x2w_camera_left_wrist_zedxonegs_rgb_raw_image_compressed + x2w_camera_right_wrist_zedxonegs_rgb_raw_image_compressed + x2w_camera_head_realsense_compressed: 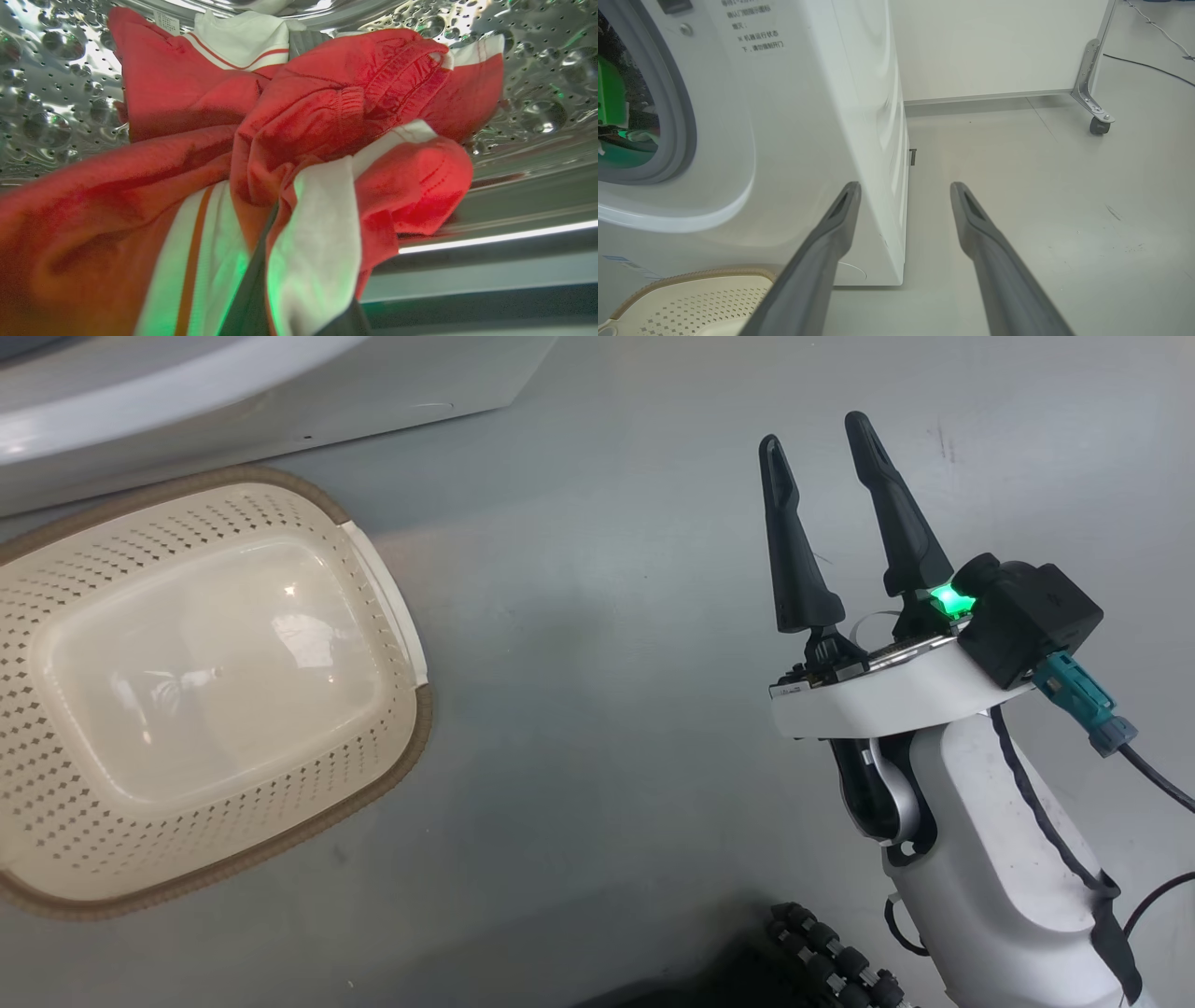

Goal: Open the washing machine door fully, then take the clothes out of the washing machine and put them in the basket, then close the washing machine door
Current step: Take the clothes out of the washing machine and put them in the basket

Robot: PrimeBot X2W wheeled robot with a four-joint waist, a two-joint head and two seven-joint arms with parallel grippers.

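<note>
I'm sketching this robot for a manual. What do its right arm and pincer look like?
The right pincer has two long, tapered, dark fingers on a white wrist plate. A green light glows beside a black box. A teal plug trails a black cable. The forearm is white.

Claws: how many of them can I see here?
2. The right claw hangs open above the floor, right of the basket; the left claw is inside the drum, shut on the red clothes.
</note>
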